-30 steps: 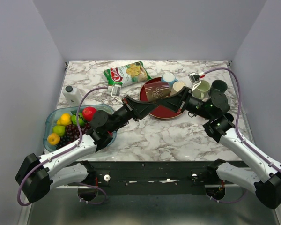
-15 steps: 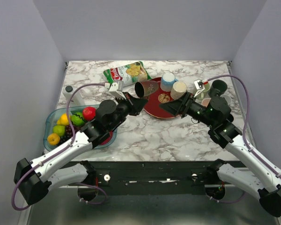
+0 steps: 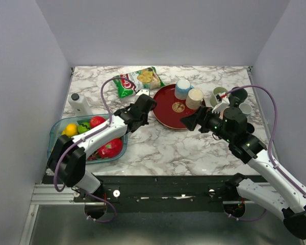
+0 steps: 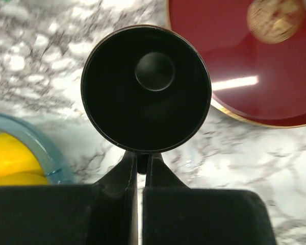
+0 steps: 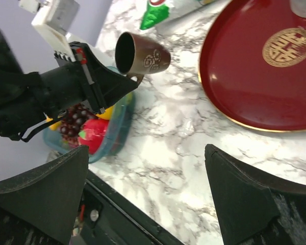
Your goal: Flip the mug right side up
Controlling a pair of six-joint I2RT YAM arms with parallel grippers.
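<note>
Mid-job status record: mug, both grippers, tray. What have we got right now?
mug: brown, held over the marble between tray and fruit bowl, mouth facing back along the left gripper
left gripper: shut on the mug's handle
right gripper: open, empty, by the tray's near edge
tray: red, blue cup and beige cup at its far rim
task: mug not yet set down upright

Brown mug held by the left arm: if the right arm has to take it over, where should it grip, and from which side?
Take the brown mug by its body near the closed end, from the side opposite the handle. It hangs on its side, the left fingers shut on the handle, so only the round wall is free.
</note>
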